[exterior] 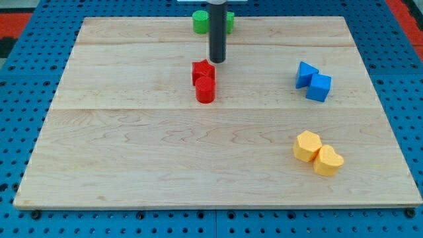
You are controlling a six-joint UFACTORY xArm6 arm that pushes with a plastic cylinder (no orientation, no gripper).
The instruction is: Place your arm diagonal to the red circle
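The red circle point(205, 91) is a short red cylinder near the middle of the wooden board point(132, 152). A second red block point(203, 71), angular in shape, touches it on the side toward the view's top. My tip point(217, 61) is the lower end of a dark rod that comes down from the view's top. It stands just to the upper right of the angular red block, close to it, and up and to the right of the red circle, with a gap to the circle.
Two green blocks point(200, 22) sit at the board's top edge, partly hidden behind the rod. Two blue blocks point(312, 81) touch each other at the right. Two yellow blocks point(318, 154) touch at the lower right. A blue pegboard point(20, 119) surrounds the board.
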